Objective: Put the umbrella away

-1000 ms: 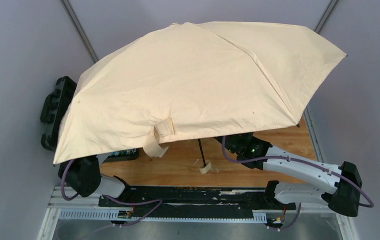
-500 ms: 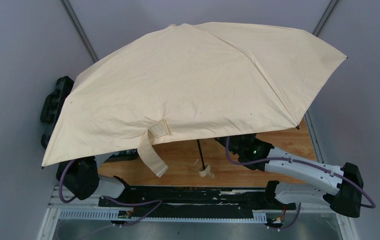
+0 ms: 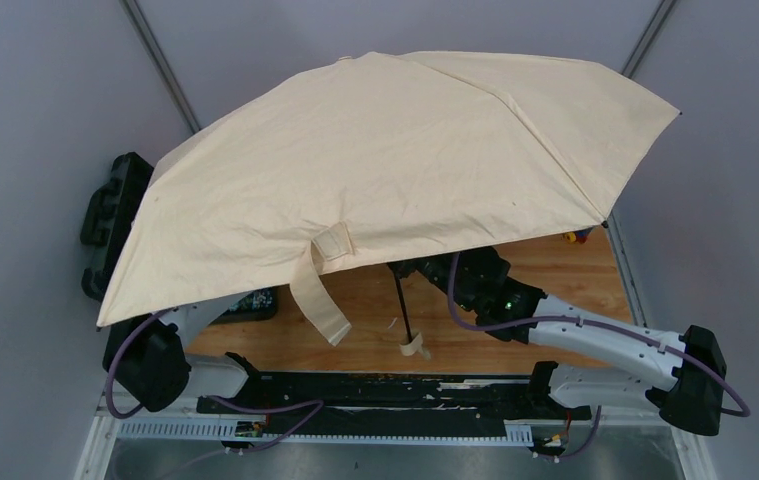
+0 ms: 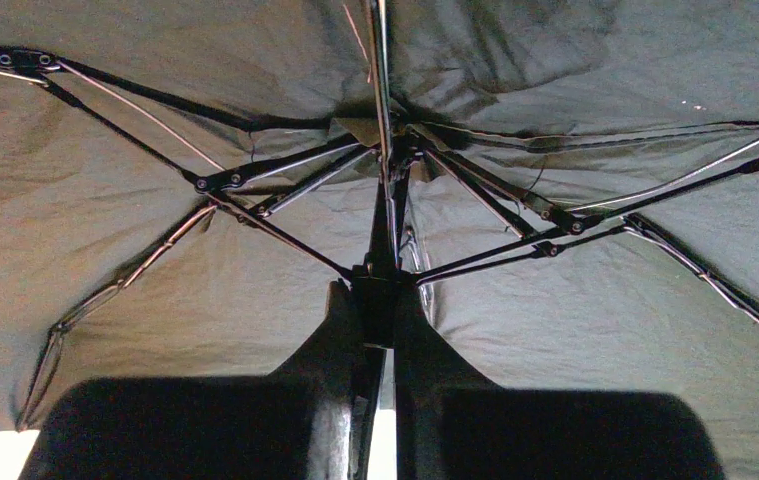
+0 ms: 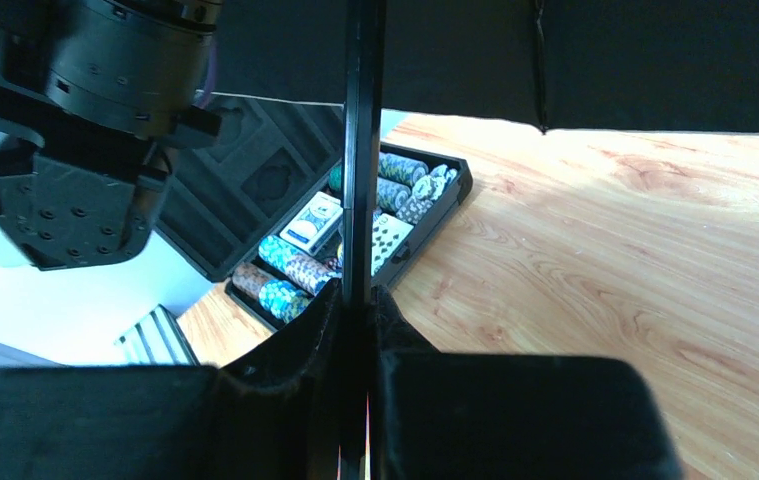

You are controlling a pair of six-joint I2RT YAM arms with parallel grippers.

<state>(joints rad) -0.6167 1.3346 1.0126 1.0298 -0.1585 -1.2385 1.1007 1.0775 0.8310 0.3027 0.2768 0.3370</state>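
**Left claw and right claw both clamped on the open umbrella**

The left claw was pinched narrow. Its two dark fingers pressed on either side of the runner, up under the canopy. From that hub the black ribs fanned out toward 10, 2 and 3 o'clock across the shadowed underside of the fabric.

The right claw was closed as well, gripping the thin black shaft lower down. In its wrist view the shaft ran straight up toward 12 o'clock. The left arm's wrist hung close by at its 10 o'clock. Beyond the shaft an open black case lay on the wooden table, holding rows of poker chips and what looked like a card pack.

From above, the umbrella stood fully open between the two arms, its beige canopy covering most of the table. Its strap dangled from the canopy's edge at about 7 o'clock. The small pale handle sat at the shaft's bottom end, at 6 o'clock near the table's near edge. I could not tell whether it touched the wood. At 3 o'clock, just past the canopy's rim, a small coloured thing lay on the table, too small to make out.
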